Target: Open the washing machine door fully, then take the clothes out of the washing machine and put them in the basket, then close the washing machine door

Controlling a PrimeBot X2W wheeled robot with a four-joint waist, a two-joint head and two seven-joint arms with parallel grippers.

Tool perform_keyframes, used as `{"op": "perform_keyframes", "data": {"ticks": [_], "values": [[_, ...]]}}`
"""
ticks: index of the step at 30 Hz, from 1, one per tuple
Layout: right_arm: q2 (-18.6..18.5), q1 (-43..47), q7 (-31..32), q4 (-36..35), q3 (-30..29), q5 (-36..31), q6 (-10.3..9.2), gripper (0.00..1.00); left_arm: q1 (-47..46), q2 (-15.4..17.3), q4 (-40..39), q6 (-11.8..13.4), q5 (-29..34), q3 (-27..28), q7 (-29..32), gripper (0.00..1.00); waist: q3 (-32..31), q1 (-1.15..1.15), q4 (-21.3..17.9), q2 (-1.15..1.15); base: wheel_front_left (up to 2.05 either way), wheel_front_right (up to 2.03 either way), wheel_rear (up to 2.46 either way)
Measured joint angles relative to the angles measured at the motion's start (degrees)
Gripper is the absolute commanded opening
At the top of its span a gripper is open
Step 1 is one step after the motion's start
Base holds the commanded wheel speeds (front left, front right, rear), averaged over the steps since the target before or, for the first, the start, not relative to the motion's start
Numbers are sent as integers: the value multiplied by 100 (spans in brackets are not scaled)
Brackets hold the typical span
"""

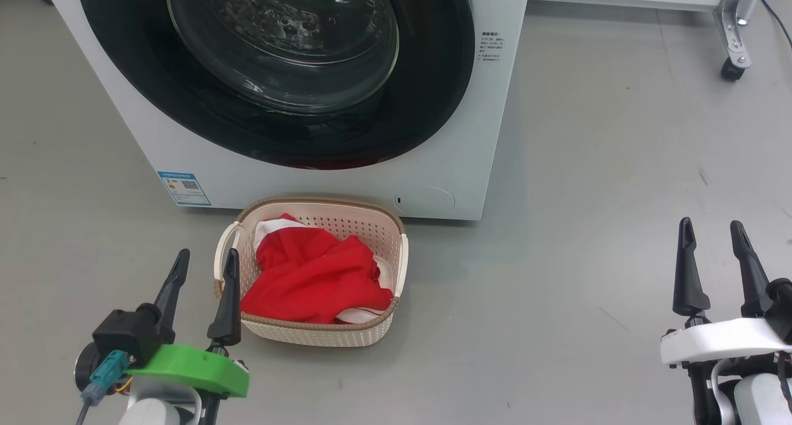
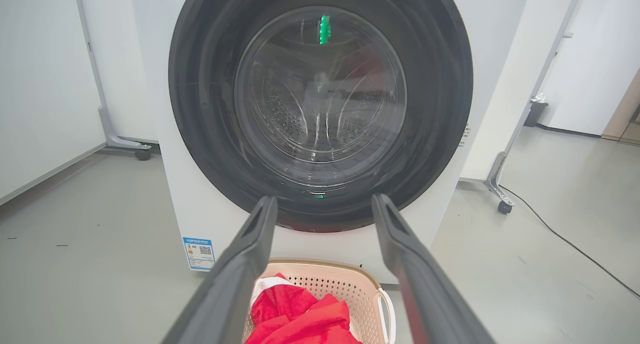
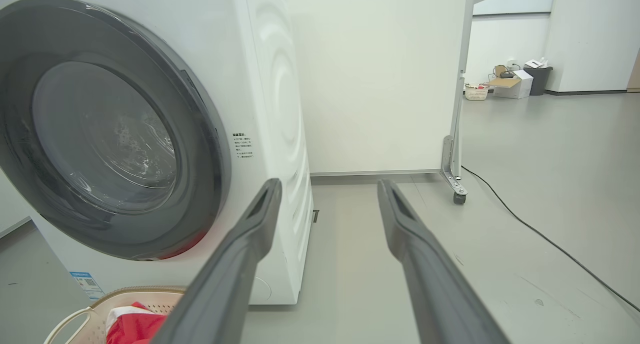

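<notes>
Evidently, with the clothes (image 1: 309,276) heaped in the basket (image 1: 371,227) just before the washing machine (image 1: 309,184) and the washing machine door (image 1: 433,103) seen shut, the left tool (image 1: 208,255) and right tool (image 1: 710,224), both spread wide and empty, are best held clear while the latch is confirmed.

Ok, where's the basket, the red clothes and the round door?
basket (image 1: 309,335), head view, front perforated wall.
red clothes (image 1: 309,276), head view, middle of the heap.
round door (image 2: 320,108), left wrist view, centre of the glass.
</notes>
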Motion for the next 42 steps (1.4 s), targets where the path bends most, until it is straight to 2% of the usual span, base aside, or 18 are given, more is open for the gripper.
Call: {"op": "perform_keyframes", "data": {"ticks": [23, 24, 34, 42], "values": [[122, 1, 0, 64, -130, -97, 141, 100, 22, -16, 24, 0, -177, -63, 0, 100, -57, 0, 2, 0, 0, 0, 0], [129, 2, 0, 78, -130, -99, 142, 0, 24, -19, 35, 1, -177, -71, 1, 0, -61, 0, 4, 0, 0, 0, 0], [321, 163, 62, 455, -116, 37, 141, 0, 257, -109, 322, 1, -287, -146, 33, 0, -67, 0, -5, 0, 0, 0, 0], [323, 108, 266, 569, -240, 595, 193, 0, 258, -115, 292, 1, -893, -66, 164, 0, -95, 0, -41, 0, 0, 0, 0]]}}
